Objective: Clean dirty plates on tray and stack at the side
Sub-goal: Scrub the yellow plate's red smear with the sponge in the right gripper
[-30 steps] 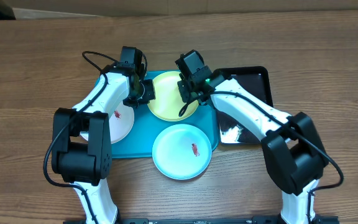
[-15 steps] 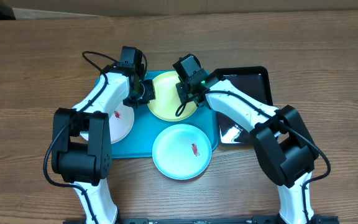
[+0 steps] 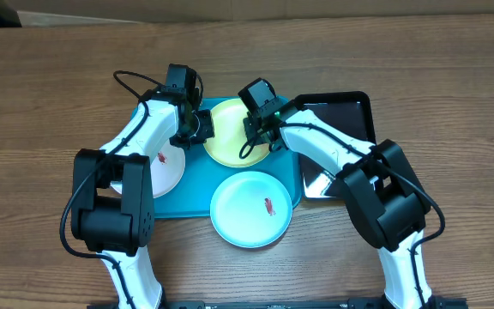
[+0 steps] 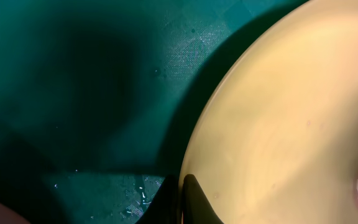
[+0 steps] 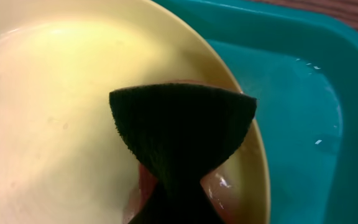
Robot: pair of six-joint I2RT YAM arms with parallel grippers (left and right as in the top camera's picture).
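Note:
The yellow-green plate (image 3: 230, 142) lies at the back of the turquoise tray (image 3: 194, 184). My left gripper (image 3: 202, 129) is shut on this plate's left rim; the left wrist view shows the dark fingers (image 4: 194, 199) pinching the plate (image 4: 278, 124) edge over the tray (image 4: 73, 93). My right gripper (image 3: 260, 137) is shut on a dark scrubbing pad (image 5: 182, 124), pressed onto the plate (image 5: 55, 112) near its right rim, with a wet pinkish smear (image 5: 219, 186) beside it. The white plate (image 3: 163, 167) and the light blue plate (image 3: 251, 209) each show a red-brown smear.
A glossy black tray (image 3: 341, 142) sits right of the turquoise tray, under my right arm. The light blue plate overhangs the turquoise tray's front edge. Bare wooden table (image 3: 41, 103) surrounds everything.
My right arm has come down onto the yellow-green plate with the pad. The left arm and all plates have stayed in place.

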